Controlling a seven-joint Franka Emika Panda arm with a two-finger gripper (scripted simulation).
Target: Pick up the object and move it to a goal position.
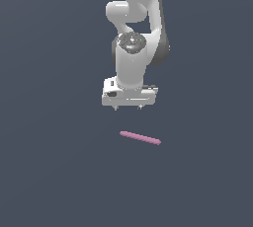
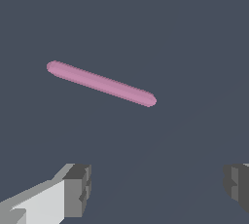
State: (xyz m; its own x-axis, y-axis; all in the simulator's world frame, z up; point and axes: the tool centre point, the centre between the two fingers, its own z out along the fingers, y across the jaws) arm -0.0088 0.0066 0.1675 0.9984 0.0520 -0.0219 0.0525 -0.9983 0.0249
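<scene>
The object, a thin pink rod point(image 1: 140, 137), lies flat on the dark grey floor, slightly slanted, in the middle of the exterior view. My gripper point(image 1: 128, 107) hangs above it, pointing down, a little toward the exterior view's left of the rod's middle and clear of it. Its two short fingertips point(image 1: 116, 107) stand wide apart with nothing between them. In the wrist view the rod point(image 2: 101, 83) lies whole and unobstructed, beyond the two grey fingers point(image 2: 77, 190), and the gripper point(image 2: 156, 186) is open.
The white arm point(image 1: 133, 33) rises behind the gripper toward the top of the exterior view. Plain dark grey ground point(image 1: 59, 171) surrounds the rod on every side.
</scene>
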